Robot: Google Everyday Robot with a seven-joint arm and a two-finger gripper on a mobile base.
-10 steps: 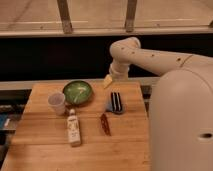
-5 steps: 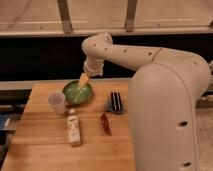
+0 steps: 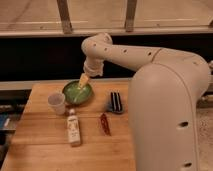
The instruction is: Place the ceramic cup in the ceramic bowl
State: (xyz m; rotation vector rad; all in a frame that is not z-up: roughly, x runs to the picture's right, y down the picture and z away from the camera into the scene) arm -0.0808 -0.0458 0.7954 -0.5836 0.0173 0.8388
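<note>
The ceramic cup (image 3: 56,102), small, pale and handleless, stands upright on the wooden table (image 3: 45,145) at the left. The ceramic bowl (image 3: 77,93), green inside with a dark rim, sits just right of and behind the cup. My gripper (image 3: 83,81), with yellowish fingers, hangs from the white arm (image 3: 115,50) over the bowl's far right side, well above and to the right of the cup. It holds nothing that I can see.
A white labelled bottle (image 3: 73,128) lies in front of the cup. A red chilli-like item (image 3: 104,123) lies at centre. A dark striped object (image 3: 116,102) lies right of the bowl. My white body (image 3: 170,115) fills the right side.
The arm has swung left across the table, from over the dark striped object to over the green bowl. The objects on the table have not moved.
</note>
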